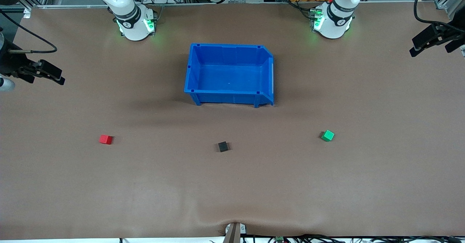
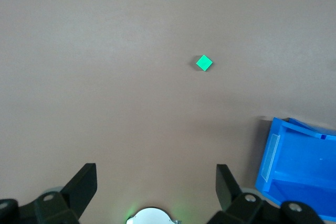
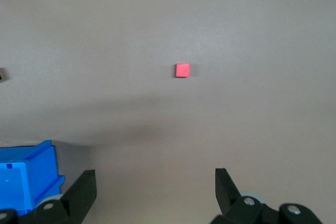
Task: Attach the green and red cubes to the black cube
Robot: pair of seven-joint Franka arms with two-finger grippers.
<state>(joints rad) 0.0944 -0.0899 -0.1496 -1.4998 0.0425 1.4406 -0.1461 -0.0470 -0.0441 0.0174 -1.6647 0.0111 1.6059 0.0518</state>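
The black cube (image 1: 223,146) lies on the brown table, nearer the front camera than the blue bin. The red cube (image 1: 105,139) lies toward the right arm's end and shows in the right wrist view (image 3: 182,70). The green cube (image 1: 327,135) lies toward the left arm's end and shows in the left wrist view (image 2: 204,63). The three cubes lie far apart. My right gripper (image 1: 48,77) (image 3: 155,179) is open and empty, high over the table's right-arm end. My left gripper (image 1: 429,46) (image 2: 156,174) is open and empty, high over the left-arm end.
An empty blue bin (image 1: 189,72) stands mid-table between the arm bases and the cubes; its corner shows in both wrist views (image 2: 294,156) (image 3: 26,174). The brown table is smooth near the front edge (image 1: 232,217).
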